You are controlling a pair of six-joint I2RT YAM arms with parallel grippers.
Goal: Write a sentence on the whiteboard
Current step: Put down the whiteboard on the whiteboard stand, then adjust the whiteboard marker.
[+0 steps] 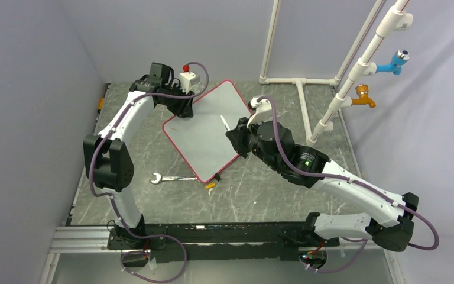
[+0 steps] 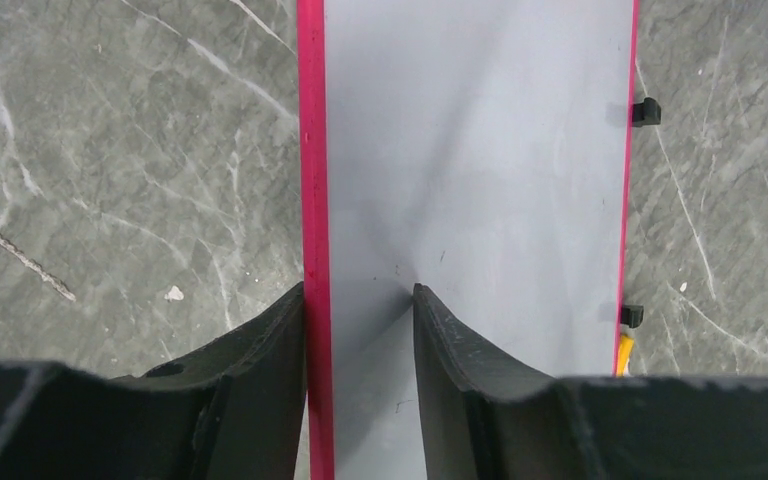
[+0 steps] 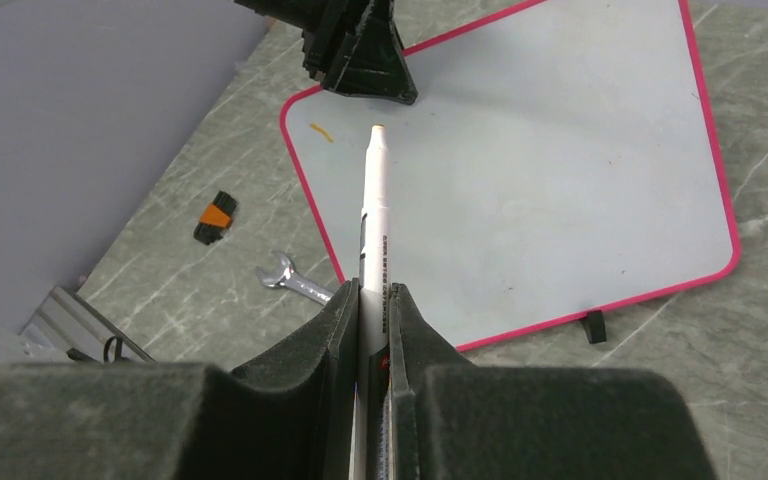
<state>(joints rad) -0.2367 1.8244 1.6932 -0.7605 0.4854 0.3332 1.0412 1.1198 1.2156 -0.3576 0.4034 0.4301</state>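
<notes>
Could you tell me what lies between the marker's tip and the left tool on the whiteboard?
Only bare whiteboard lies between the marker tip and the left tool; a short orange mark sits off to the side, per the right wrist view.

Board: whiteboard (image 2: 480,150), pink rim, on grey marble table (image 2: 110,170).
Grip: left gripper (image 2: 360,300) fingers straddle rim edge.
Clips: 2 black clips (image 2: 645,112), rt side.

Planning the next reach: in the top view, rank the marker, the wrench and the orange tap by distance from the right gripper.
1. The marker: held in the right gripper, over the whiteboard.
2. The wrench: on the table, near-left of it.
3. The orange tap: on the pipe frame, far right.
</notes>
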